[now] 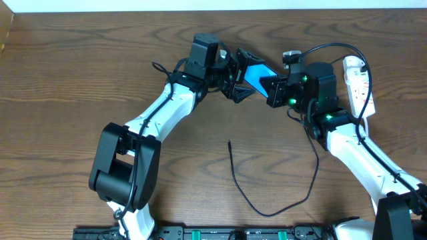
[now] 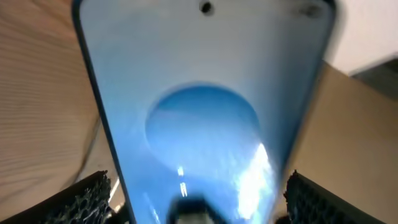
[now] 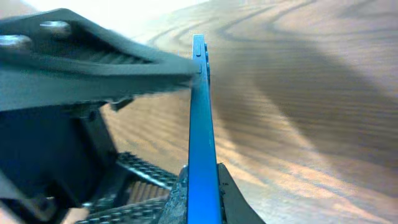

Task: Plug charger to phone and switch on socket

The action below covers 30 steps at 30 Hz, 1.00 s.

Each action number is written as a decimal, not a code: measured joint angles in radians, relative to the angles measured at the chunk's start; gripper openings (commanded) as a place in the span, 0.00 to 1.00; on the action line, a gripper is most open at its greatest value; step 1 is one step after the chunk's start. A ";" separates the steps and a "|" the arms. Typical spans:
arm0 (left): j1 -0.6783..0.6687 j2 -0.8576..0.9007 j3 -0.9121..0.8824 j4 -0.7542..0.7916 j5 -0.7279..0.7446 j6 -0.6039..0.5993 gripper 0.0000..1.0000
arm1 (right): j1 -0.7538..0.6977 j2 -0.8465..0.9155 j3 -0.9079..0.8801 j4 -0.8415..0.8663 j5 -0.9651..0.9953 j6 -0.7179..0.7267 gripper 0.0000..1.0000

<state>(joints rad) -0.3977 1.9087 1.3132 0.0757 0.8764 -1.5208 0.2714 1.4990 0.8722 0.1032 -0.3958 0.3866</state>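
The phone (image 1: 255,73) has a bright blue screen and is held off the table at the back middle, between both grippers. My right gripper (image 1: 272,88) is shut on it; in the right wrist view the phone (image 3: 200,124) shows edge-on between the fingers (image 3: 202,199). My left gripper (image 1: 235,81) is open, with its fingers (image 2: 199,202) on either side of the phone's screen (image 2: 199,112) and small gaps at both edges. The charger (image 1: 267,214) lies loose on the table in a loop, its plug tip at front middle. The socket (image 1: 357,80) lies at the back right.
The wooden table (image 1: 80,80) stretches to the left and front of the arms. The right arm's thick black cables arch above the socket. A white wall edge runs along the back of the table.
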 measured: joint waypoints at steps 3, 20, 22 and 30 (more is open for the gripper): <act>0.031 -0.002 0.000 0.143 0.082 0.000 0.89 | -0.035 0.000 0.000 0.025 0.036 0.046 0.01; 0.143 -0.009 -0.002 0.401 0.154 -0.010 0.90 | -0.130 0.000 0.000 0.338 -0.016 0.814 0.01; 0.148 -0.009 -0.002 0.400 0.114 -0.010 0.90 | -0.130 0.000 -0.001 0.389 -0.026 0.916 0.01; 0.147 -0.009 -0.002 0.404 -0.007 -0.010 0.90 | -0.093 0.000 -0.001 0.410 -0.076 1.162 0.01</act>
<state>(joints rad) -0.2508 1.8999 1.3113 0.4797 0.8696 -1.5307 0.1787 1.4990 0.8715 0.5133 -0.4721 1.5490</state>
